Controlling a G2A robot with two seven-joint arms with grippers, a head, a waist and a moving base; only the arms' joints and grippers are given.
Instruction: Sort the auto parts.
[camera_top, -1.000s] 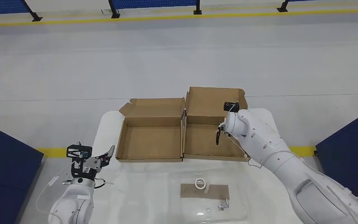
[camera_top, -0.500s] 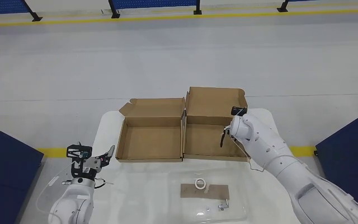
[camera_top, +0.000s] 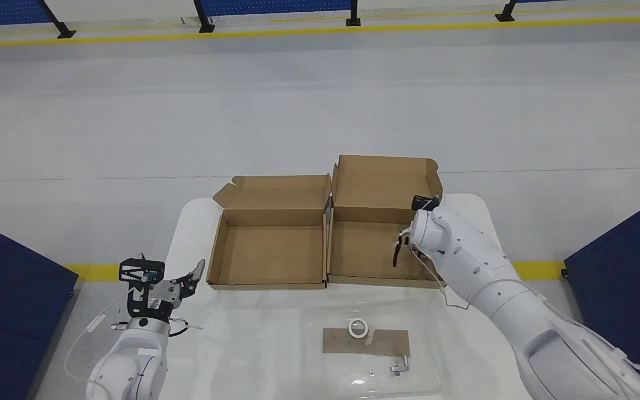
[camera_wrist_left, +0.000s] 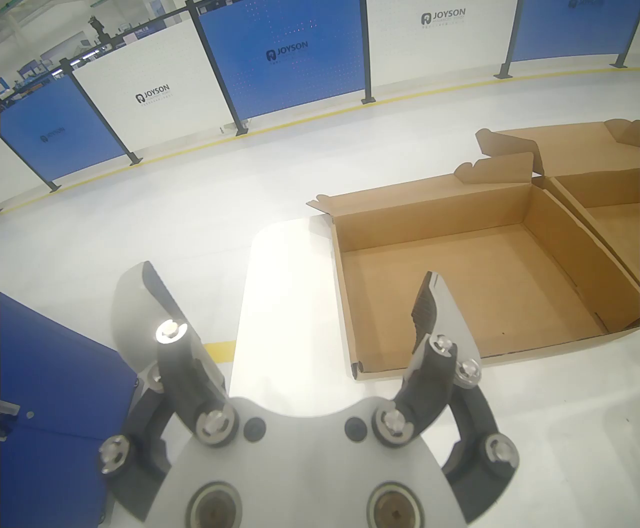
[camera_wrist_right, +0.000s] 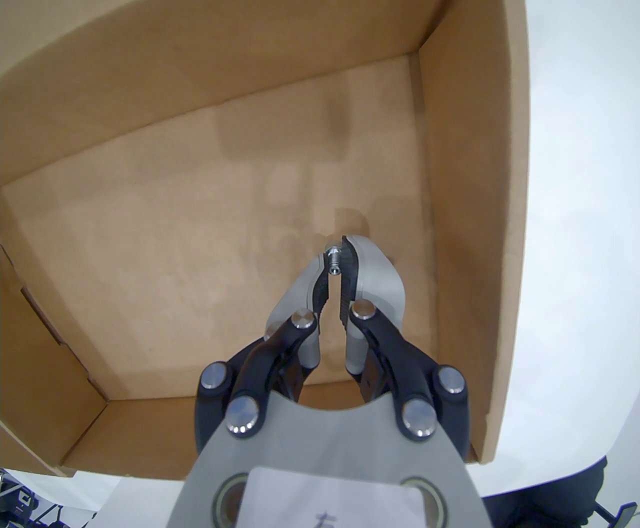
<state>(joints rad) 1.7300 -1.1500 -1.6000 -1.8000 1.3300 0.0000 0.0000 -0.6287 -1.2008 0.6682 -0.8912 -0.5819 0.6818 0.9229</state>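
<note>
Right gripper (camera_wrist_right: 336, 260): narrow, with its jaws pinched on a small metal bolt (camera_wrist_right: 333, 259). It hangs inside the right box (camera_wrist_right: 470, 200), above the floor and near the side wall farthest from the left box.
Left gripper (camera_wrist_left: 295, 295): spread wide and empty, at the table's (camera_top: 250, 330) left edge, close to the left box (camera_wrist_left: 465, 280).
Surroundings: the two open cardboard boxes stand side by side, touching, on the far half of the table. Nearer the robot, a white ring (camera_top: 357, 327) lies on a flat cardboard sheet (camera_top: 366, 341), with a small metal part (camera_top: 400, 366) just beside it.
In the way: the right box's walls stand close to the fingers on two sides.
Bolt axis: its long axis runs along the fingers, with the head at the fingertips' end.
</note>
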